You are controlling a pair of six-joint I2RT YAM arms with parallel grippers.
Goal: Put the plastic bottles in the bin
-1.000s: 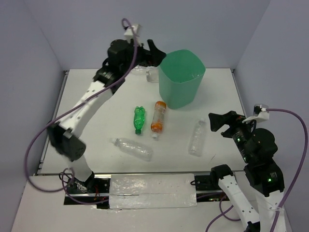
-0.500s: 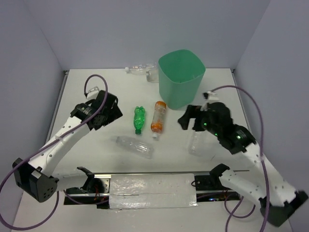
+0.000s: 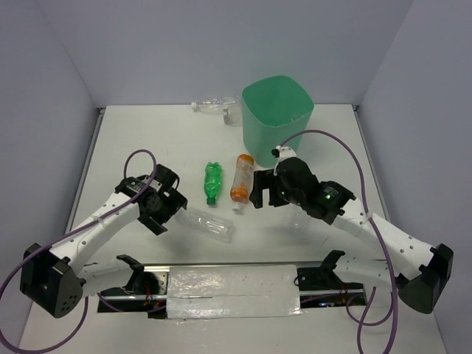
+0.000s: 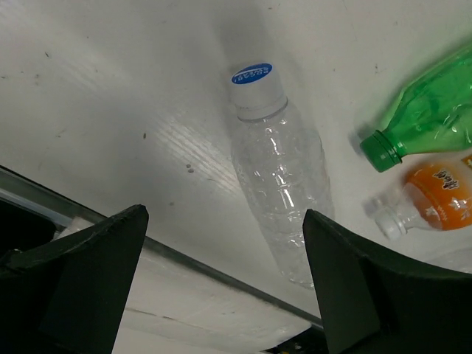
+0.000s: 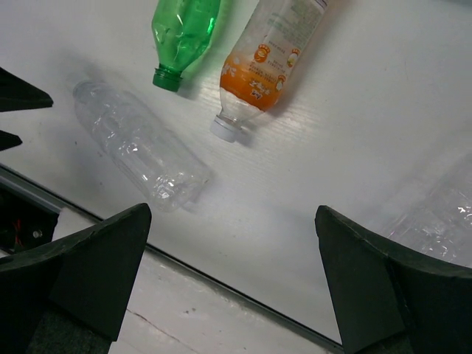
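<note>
The near clear bottle [image 4: 280, 195], cap leftward, is framed lengthwise just right of the left gripper's [image 4: 223, 217] parted fingers.

Overhead view, wrist views share clear bottle [image 4: 279, 195]

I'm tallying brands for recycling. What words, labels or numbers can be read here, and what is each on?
Blue oval print on the white cap of the clear bottle: too blurred to read.
White lettering and small logos on the orange label of the orange bottle: too small to read.
Green bottle and bin: no text visible.
</note>
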